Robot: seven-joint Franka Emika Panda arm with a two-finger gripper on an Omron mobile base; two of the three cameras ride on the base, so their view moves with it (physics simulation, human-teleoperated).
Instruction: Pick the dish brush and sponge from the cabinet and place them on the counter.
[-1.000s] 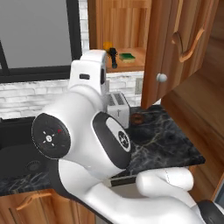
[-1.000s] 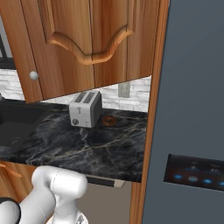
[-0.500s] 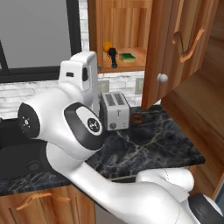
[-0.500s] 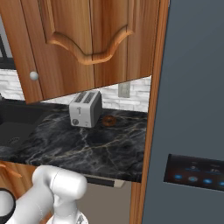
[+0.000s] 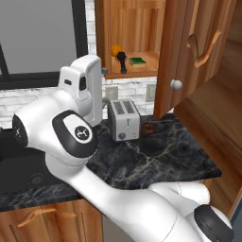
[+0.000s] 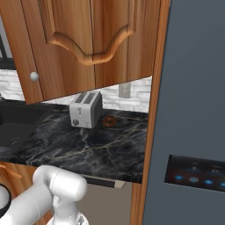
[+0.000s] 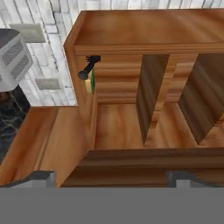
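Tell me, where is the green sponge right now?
In the left base view, the sponge lies on the open cabinet shelf, right of the dish brush.

1. Toaster (image 5: 124,120) – silver, two slots, upright near the white brick wall.
2. Small round brown item (image 5: 148,127) – just right of the toaster, too small to identify.
3. Orange ball (image 5: 116,49).
4. Sink basin (image 5: 19,170) – black, at left.
5. Wall outlet (image 6: 125,90).
6. Grey appliance panel (image 6: 193,88) with blue-lit display (image 6: 196,174).
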